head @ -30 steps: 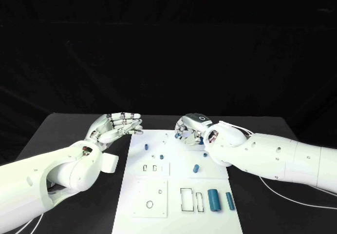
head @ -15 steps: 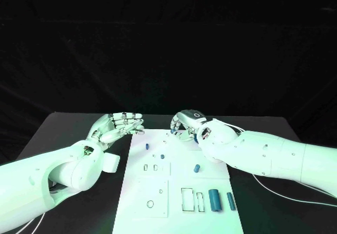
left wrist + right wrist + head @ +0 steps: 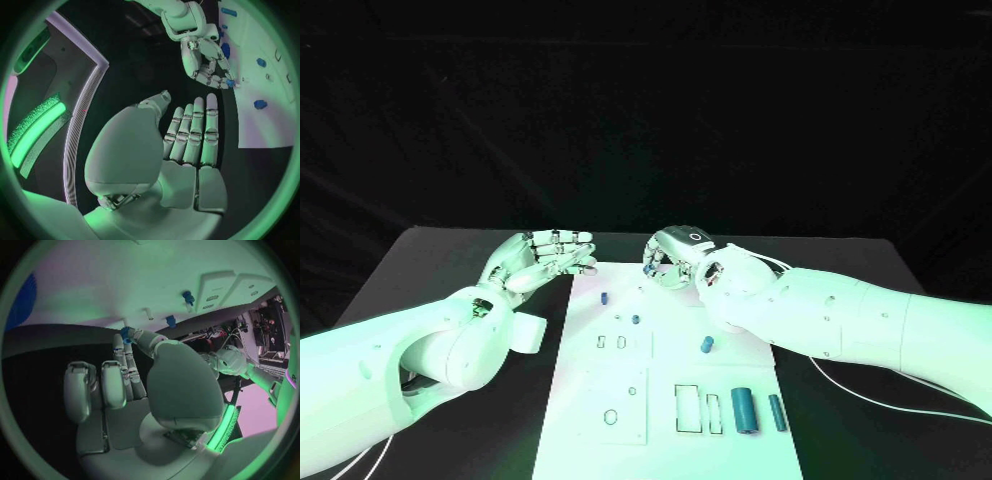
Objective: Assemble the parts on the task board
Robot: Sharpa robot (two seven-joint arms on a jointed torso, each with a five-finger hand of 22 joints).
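Right robot hand (image 3: 678, 262) in the head view hangs over the far edge of the task board (image 3: 668, 395), fingers curled together; a small blue part (image 3: 651, 268) is pinched at the fingertips. Left robot hand (image 3: 542, 258) hovers above the desk (image 3: 430, 270) just beside the board's far left corner, fingers straight and side by side, palm turned toward the other hand, holding nothing. On the board, a small blue peg (image 3: 604, 298) sits near the far left corner, a second (image 3: 635, 320) a little nearer the robot, and a blue pin (image 3: 707, 345) lies toward the right edge. Two larger blue cylinders (image 3: 743, 411) lie side by side near the right edge at the near end, next to rectangular slots (image 3: 687, 409).

Left wrist view: the left robot hand (image 3: 187, 150) is open with flat fingers above the dark desk; the right robot hand (image 3: 206, 57) pinches the blue part (image 3: 230, 82) over the board's edge.

Right wrist view: the right robot hand (image 3: 131, 385) clamps the blue part (image 3: 127, 333) at its fingertips, just above the white board.
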